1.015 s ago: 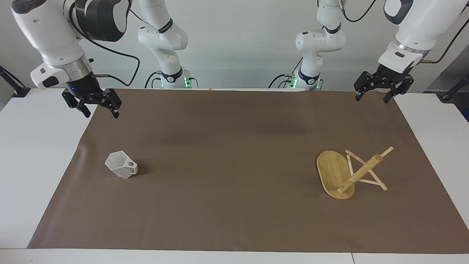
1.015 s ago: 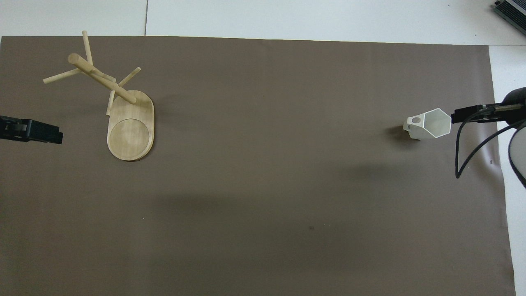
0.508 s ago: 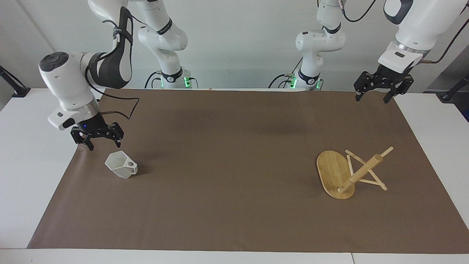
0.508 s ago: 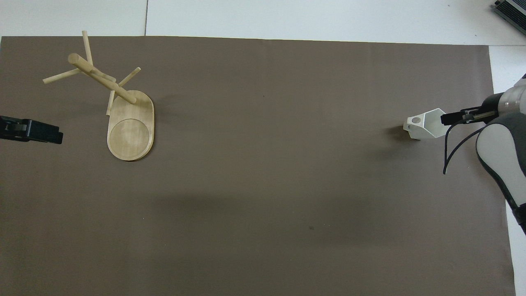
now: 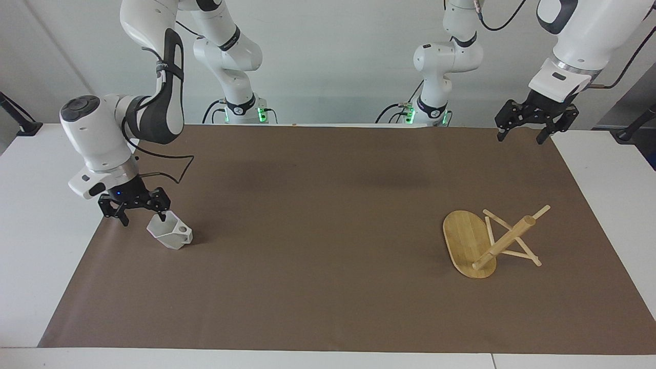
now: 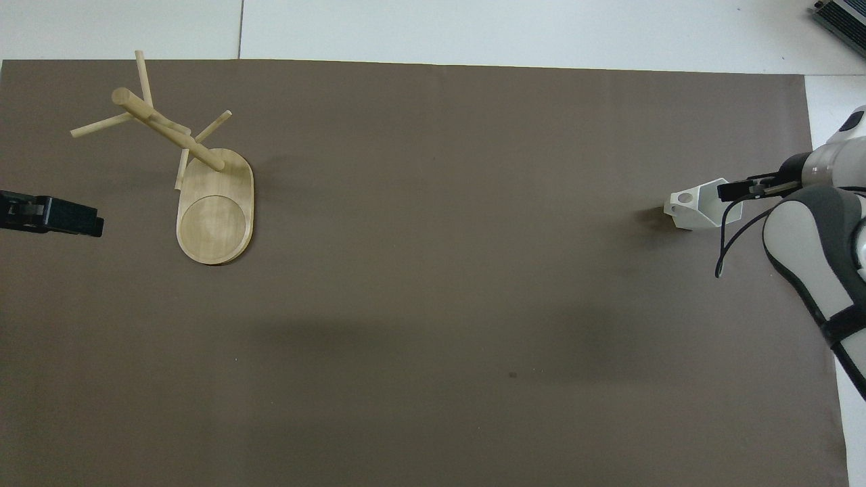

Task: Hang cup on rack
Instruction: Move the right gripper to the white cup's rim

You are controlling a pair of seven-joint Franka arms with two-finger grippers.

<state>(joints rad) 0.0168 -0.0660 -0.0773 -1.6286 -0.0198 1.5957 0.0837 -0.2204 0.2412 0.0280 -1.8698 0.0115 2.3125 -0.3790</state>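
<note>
The cup (image 5: pixel 173 234) (image 6: pixel 695 208), white and faceted, sits on the brown mat toward the right arm's end of the table, its pierced handle turned to the table's middle. My right gripper (image 5: pixel 144 219) (image 6: pixel 741 187) hangs low and open at the cup. One of its fingertips (image 5: pixel 165 217) is at the hexagonal rim, and the other is outside the cup; I cannot tell whether the one at the rim touches it. The rack (image 5: pixel 505 240) (image 6: pixel 169 132) stands on its oval base (image 5: pixel 461 238) (image 6: pixel 215 220) toward the left arm's end. My left gripper (image 5: pixel 520 137) (image 6: pixel 51 215) waits open, raised over the mat's end beside the rack.
The brown mat (image 5: pixel 328 230) covers most of the white table (image 5: pixel 31 230). Its edges lie close to the cup and to the rack. A black cable (image 5: pixel 169 171) loops from the right wrist well above the mat.
My right arm has swung down from high over the mat's end to the cup, its open fingers now at the rim. The cup, the rack and the left arm have not moved.
</note>
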